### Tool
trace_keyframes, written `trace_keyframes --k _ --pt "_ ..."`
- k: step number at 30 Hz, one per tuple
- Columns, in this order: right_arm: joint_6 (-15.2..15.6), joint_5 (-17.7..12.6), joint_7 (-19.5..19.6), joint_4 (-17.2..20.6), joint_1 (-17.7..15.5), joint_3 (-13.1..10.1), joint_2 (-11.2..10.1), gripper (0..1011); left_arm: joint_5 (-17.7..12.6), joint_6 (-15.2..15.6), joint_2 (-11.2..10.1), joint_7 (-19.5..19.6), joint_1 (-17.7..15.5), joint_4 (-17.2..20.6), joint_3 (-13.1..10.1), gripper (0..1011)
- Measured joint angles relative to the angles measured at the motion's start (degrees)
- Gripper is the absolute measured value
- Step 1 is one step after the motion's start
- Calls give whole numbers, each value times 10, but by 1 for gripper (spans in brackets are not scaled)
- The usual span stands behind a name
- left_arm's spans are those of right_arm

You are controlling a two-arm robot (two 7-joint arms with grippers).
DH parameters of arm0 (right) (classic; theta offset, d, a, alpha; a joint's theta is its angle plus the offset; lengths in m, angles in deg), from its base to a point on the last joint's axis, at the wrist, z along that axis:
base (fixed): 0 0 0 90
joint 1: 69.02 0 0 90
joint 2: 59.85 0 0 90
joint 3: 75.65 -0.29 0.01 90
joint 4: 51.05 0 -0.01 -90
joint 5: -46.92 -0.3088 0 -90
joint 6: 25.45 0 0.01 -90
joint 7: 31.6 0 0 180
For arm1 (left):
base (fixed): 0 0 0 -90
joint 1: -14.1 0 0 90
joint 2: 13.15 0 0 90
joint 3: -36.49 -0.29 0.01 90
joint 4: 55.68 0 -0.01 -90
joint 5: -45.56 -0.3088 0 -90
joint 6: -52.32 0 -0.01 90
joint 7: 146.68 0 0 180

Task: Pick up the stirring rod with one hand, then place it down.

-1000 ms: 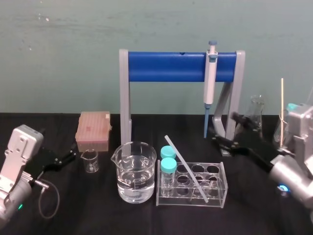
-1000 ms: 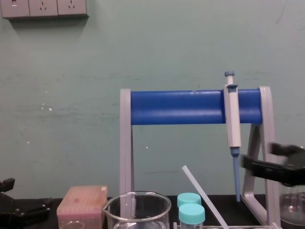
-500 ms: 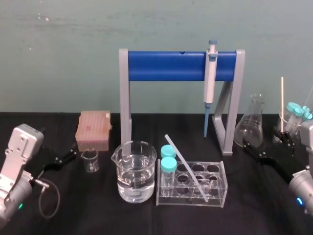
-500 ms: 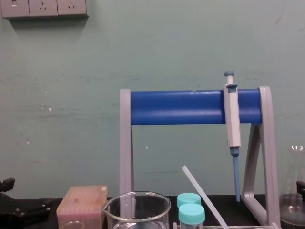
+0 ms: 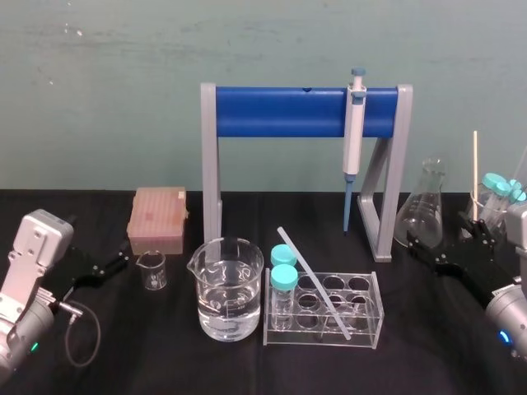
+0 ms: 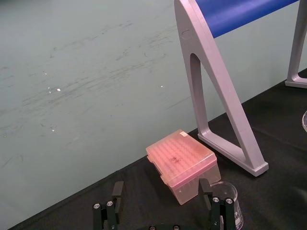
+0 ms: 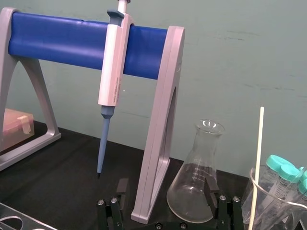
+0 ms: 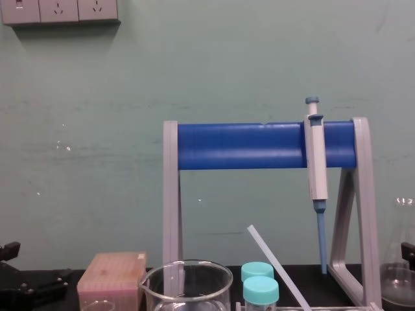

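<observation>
The stirring rod (image 5: 313, 282) is a thin translucent whitish rod. It leans slantwise across the clear test tube rack (image 5: 372, 317), with its upper end beside two teal-capped tubes (image 5: 283, 276). From the chest view the stirring rod (image 8: 275, 265) rises up to the left behind those caps. My right gripper (image 5: 445, 243) hovers low at the right of the table, well apart from the rod, fingers open and empty. Through its wrist camera the right gripper (image 7: 167, 186) faces the stand's leg and a glass flask (image 7: 194, 191). My left gripper (image 5: 103, 262) rests open at the far left.
A grey-and-blue stand (image 5: 284, 111) carries a pipette (image 5: 354, 140) behind the rack. A water-filled beaker (image 5: 226, 288), a small beaker (image 5: 151, 270) and a pink tip box (image 5: 158, 218) stand to the left. At the right are the flask (image 5: 424, 210) and a beaker holding a pale stick (image 5: 475, 177).
My right gripper has drawn back to the right, away from the stand's leg, and has almost stopped. The rod still leans on the rack. The left arm has not moved.
</observation>
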Motion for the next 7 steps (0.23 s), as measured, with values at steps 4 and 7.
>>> trace_keyframes --k 4,7 --pt "-1 -1 -1 0 0 0 0 1003 0 0 0 0 0 0 0 1000" --pt "-1 -1 -2 0 0 0 0 1003 0 0 0 0 0 0 0 1000"
